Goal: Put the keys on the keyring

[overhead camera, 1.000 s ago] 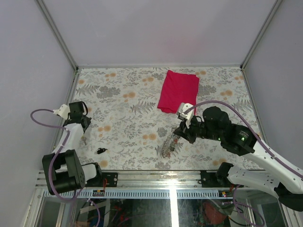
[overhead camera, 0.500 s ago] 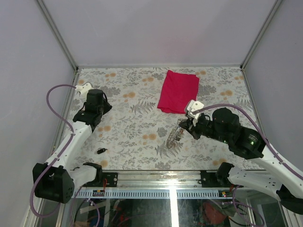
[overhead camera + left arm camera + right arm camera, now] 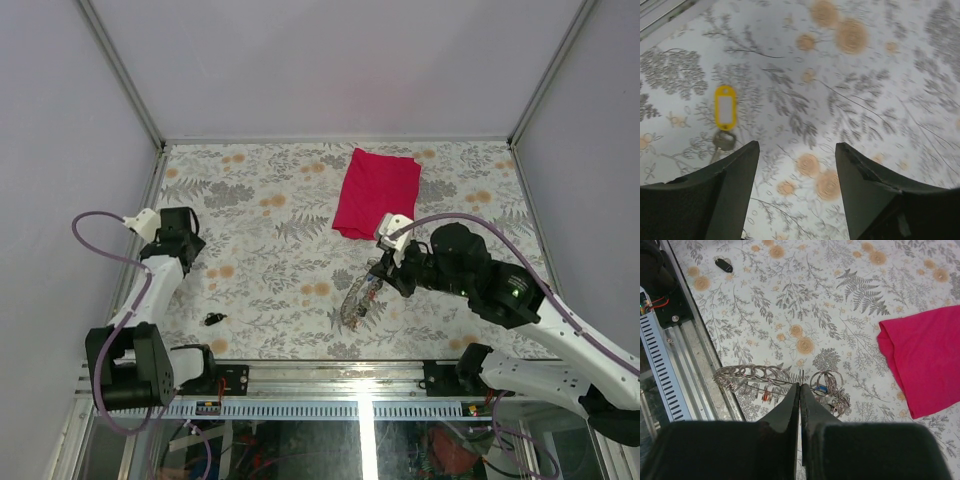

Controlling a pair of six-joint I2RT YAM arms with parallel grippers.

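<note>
Right wrist view: the right gripper (image 3: 799,386) has its two fingers pressed flat together with no gap, the tips pinching the thin wire of the keyring (image 3: 751,374), whose grey metal band curves away to the left of the tips. Small keys (image 3: 766,396) hang on it just beside the fingers, one red-headed on the left and one blue-headed among smaller loops on the right. The bundle sits near the table's front metal rail (image 3: 695,370), above the floral tabletop (image 3: 840,315). Farther out, a black key (image 3: 722,264) lies alone near the rail, well apart from the ring, and a red cloth (image 3: 925,360) lies folded on the opposite side. In the left wrist view the left gripper (image 3: 797,162) hangs with its fingers spread wide and nothing between them; just beyond its left finger a silver key (image 3: 724,141) on a yellow tag (image 3: 725,106) lies flat on the table.
</note>
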